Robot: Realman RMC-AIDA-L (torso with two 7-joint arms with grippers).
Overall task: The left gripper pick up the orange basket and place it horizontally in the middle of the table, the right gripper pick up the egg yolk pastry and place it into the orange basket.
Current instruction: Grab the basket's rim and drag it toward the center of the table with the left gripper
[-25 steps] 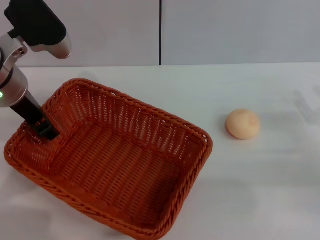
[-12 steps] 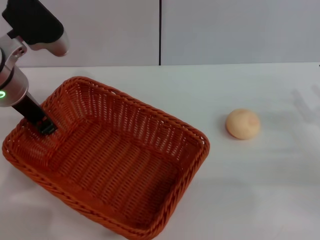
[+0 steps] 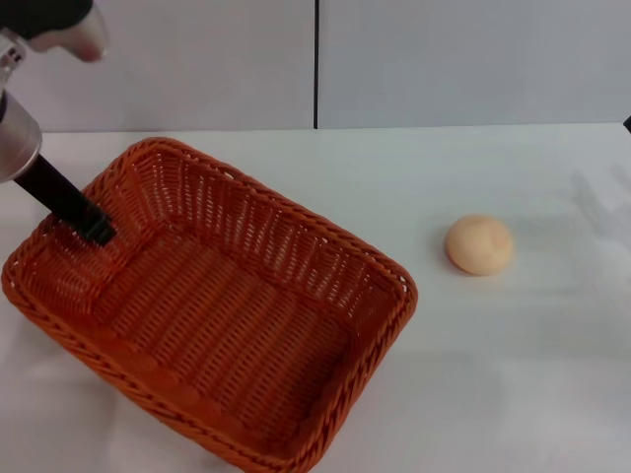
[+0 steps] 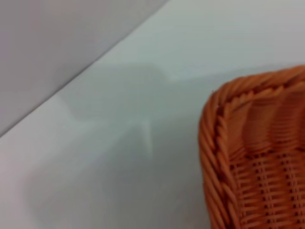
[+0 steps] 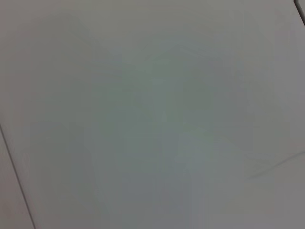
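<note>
The orange basket (image 3: 296, 258) lies at an angle on the left half of the white table (image 3: 513, 374). My left gripper (image 3: 97, 229) reaches down onto its left short wall, one black finger inside against the weave, and is shut on the rim there. A corner of the basket (image 4: 252, 157) shows in the left wrist view, without my fingers. The egg yolk pastry (image 3: 479, 244), a pale peach ball, sits alone on the table to the right of the basket, a hand's width from its far right corner. The right gripper is out of view; its wrist view holds only bare grey wall.
A grey wall with a dark vertical seam (image 3: 315, 64) stands behind the table's far edge. The basket's near rim (image 3: 246, 458) runs close to the bottom of the head view.
My left gripper has moved toward the far side with the basket's left end following it, so the basket has shifted and turned slightly. The pastry has not moved.
</note>
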